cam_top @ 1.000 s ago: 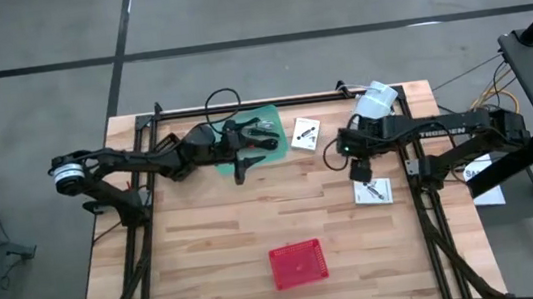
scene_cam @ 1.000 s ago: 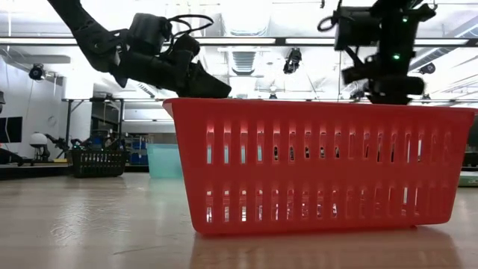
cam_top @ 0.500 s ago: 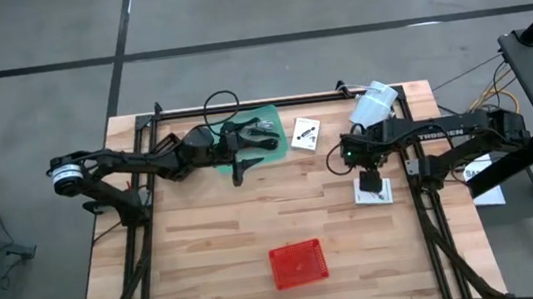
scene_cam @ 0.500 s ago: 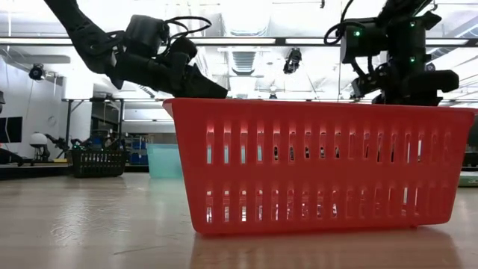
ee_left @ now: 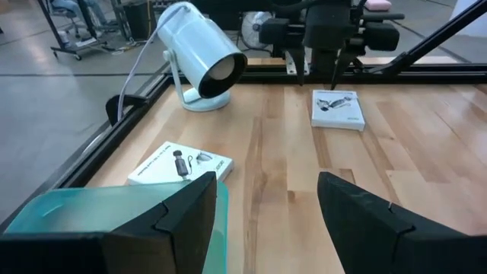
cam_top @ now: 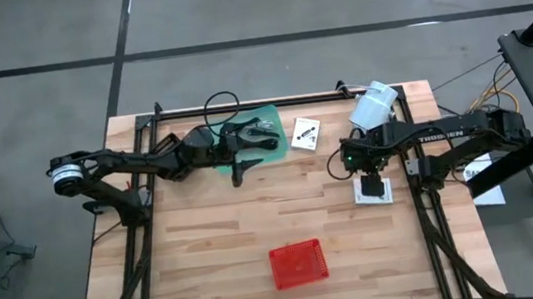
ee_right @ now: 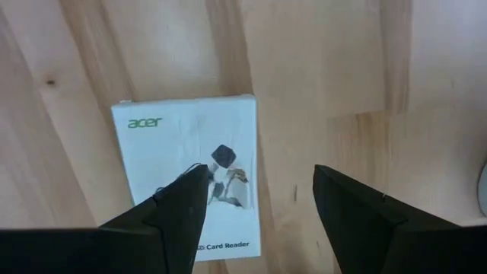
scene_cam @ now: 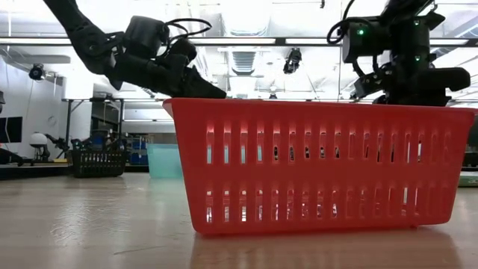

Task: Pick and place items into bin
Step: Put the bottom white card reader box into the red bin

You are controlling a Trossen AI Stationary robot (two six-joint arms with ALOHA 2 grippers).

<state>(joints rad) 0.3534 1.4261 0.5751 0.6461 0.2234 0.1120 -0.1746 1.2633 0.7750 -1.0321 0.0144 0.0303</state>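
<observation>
claw (ee_right: 259, 221) of right arm spread above white card (ee_right: 190, 186)

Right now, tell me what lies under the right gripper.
Under the open right gripper lies a white Acer card-reader box flat on the wooden table. The box's near end is hidden behind the fingers.

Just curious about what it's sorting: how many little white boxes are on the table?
2: one white box beside the green tray, one white box under the right claw. Others may be hidden.

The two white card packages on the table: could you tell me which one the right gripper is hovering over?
The Acer-labelled card package at the table's right side, under the open right gripper; the other card package lies beside the green tray.
</observation>
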